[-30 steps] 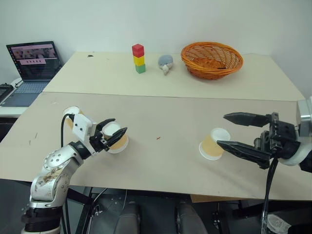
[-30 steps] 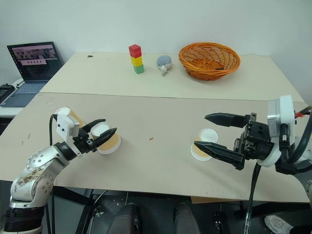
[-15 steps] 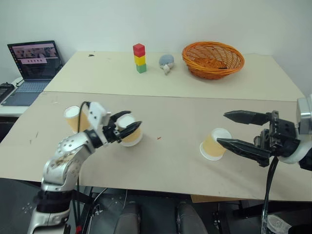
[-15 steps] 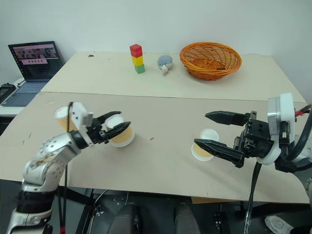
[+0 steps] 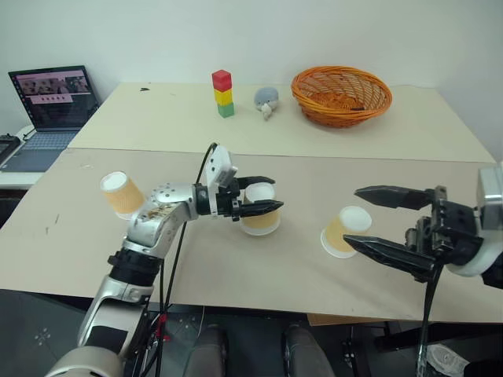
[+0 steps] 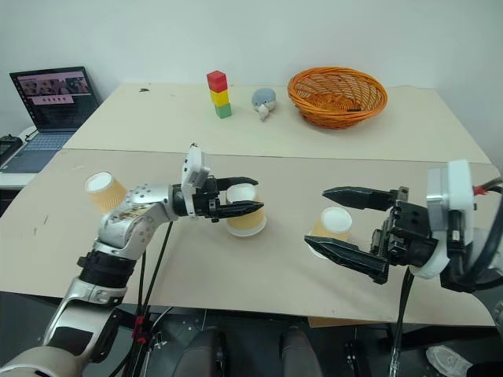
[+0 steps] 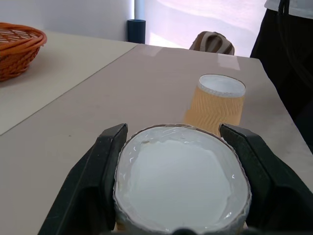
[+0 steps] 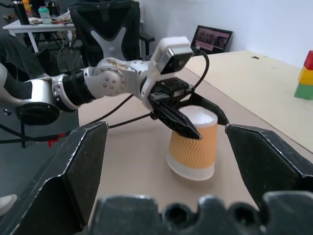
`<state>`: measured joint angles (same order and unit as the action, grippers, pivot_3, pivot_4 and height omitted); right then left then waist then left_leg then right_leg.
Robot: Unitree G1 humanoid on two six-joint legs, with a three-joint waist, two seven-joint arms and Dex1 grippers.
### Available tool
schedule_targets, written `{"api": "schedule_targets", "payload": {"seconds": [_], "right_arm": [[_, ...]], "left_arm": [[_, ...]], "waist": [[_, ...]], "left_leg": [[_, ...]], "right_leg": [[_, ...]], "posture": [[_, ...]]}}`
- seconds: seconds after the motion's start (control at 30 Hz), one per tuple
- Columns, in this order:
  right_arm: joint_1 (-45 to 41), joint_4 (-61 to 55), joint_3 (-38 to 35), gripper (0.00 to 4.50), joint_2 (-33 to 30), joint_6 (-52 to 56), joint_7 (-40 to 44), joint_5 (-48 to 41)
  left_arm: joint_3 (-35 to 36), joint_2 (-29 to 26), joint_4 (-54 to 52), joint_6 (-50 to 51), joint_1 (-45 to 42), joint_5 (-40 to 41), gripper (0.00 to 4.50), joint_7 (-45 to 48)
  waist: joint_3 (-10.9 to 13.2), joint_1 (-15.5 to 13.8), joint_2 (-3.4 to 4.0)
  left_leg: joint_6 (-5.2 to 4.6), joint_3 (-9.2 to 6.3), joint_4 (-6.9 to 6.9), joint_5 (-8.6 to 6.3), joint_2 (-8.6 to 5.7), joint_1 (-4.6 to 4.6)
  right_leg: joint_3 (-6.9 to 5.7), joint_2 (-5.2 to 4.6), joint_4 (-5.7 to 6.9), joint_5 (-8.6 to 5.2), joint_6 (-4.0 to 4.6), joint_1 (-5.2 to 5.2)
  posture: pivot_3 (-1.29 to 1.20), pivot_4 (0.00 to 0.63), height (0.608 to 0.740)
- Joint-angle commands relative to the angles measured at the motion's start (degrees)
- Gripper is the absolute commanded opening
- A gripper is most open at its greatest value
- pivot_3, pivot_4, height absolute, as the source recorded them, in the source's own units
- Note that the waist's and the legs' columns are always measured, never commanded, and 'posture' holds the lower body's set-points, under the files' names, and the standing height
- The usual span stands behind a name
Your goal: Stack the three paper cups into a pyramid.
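Paper cup (image 5: 260, 212), light and easily crushed, is pinched near its upturned base by the left pincer (image 5: 263, 195) mid-tabletop (image 5: 236, 267), while the right pincer (image 5: 369, 220) is spread wide.

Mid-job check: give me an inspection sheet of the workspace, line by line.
Surface: tan table, bare between the cups.
Job's things: three paper cups upside down, unstacked; left cup, held cup, right cup.
Clutter: block tower, small grey toy, orange basket at the far side.
Grippers: left gripper shut on the held cup; right gripper open and empty.
Cables: black cable along the left arm.
Surroundings: laptop at the far left.
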<state>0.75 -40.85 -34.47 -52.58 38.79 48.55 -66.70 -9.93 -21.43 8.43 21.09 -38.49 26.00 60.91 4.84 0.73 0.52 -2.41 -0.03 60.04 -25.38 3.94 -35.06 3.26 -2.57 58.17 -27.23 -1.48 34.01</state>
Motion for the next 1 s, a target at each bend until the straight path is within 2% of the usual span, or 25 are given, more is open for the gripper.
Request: {"api": "schedule_targets", "payload": {"seconds": [0.03, 0.27, 0.3, 0.33, 0.4, 0.47, 0.67, 1.0], "right_arm": [[0.4, -1.7, -2.7, 4.5, -1.0, -0.4, -1.1, -1.9], [0.1, -2.1, -2.4, 4.5, -2.1, -0.6, -2.9, -3.3], [0.2, -2.1, -2.4, 4.5, -2.2, -0.6, -3.1, -3.4], [0.2, -2.1, -2.4, 4.5, -2.3, -0.6, -3.1, -3.4], [0.1, -2.1, -2.4, 4.5, -2.4, -0.6, -3.4, -3.6], [-0.2, -2.0, -2.3, 4.5, -2.6, -0.6, -3.6, -3.9], [-1.1, -0.9, -1.6, 4.5, -3.0, -0.8, -3.2, -3.6], [-2.7, 1.1, -0.1, 4.5, -2.8, -1.1, -1.1, -3.3]], "left_arm": [[0.3, 0.7, 1.6, -3.3, -2.0, -1.7, 2.75, 1.4], [0.1, 2.8, 5.4, -6.4, -3.0, -4.0, 2.75, 2.7], [0.2, 3.2, 5.5, -6.5, -3.1, -4.0, 3.59, 2.8], [0.7, 3.7, 5.8, -5.6, -3.5, -3.5, 3.71, 2.4], [1.2, 4.4, 5.9, -6.0, -3.8, -4.0, 4.42, 1.2], [1.0, 4.4, 5.3, -7.7, -3.5, -5.8, 4.42, -0.3], [4.6, 4.3, 1.2, -4.3, -2.8, -2.9, 4.42, -3.2], [17.9, 1.1, -13.6, 8.6, -5.2, 7.5, 4.42, -16.6]], "waist": [[0.0, 0.1, -0.02], [0.0, 0.0, -0.02], [0.0, -0.1, -0.03], [0.0, -0.1, -0.04], [0.0, -0.2, -0.05], [0.0, -0.1, -0.05], [0.0, 0.0, -0.06], [0.1, 0.0, -0.09]], "left_leg": [[-0.01, 0.0, 0.0, 0.0, 0.0, 0.0], [-0.03, -0.01, 0.0, 0.02, 0.0, -0.01], [-0.03, -0.01, 0.0, 0.02, -0.01, -0.01], [-0.03, -0.01, 0.0, 0.02, -0.02, -0.02], [-0.03, -0.03, 0.0, 0.02, -0.01, -0.04], [-0.03, -0.03, 0.0, 0.03, -0.02, -0.03], [-0.06, -0.05, 0.0, 0.04, 0.0, -0.01], [-0.05, -0.11, 0.0, 0.06, 0.02, 0.02]], "right_leg": [[0.0, 0.0, -0.01, 0.0, 0.0, 0.0], [-0.01, 0.0, -0.02, 0.0, 0.0, -0.01], [-0.01, -0.01, -0.02, 0.0, 0.0, -0.02], [-0.01, -0.02, -0.03, 0.0, 0.0, -0.02], [-0.02, -0.03, -0.03, 0.0, 0.0, -0.02], [-0.01, -0.03, -0.03, 0.0, -0.01, -0.02], [-0.01, -0.01, 0.0, 0.0, -0.01, -0.03], [-0.01, -0.04, 0.02, 0.01, -0.02, -0.06]], "posture": [[0.0, 0.15, 0.638], [0.0, 0.15, 0.638], [0.0, 0.15, 0.638], [0.0, 0.15, 0.638], [0.0, 0.15, 0.638], [0.0, 0.15, 0.638], [0.0, 0.15, 0.638], [0.0, 0.15, 0.638]]}}
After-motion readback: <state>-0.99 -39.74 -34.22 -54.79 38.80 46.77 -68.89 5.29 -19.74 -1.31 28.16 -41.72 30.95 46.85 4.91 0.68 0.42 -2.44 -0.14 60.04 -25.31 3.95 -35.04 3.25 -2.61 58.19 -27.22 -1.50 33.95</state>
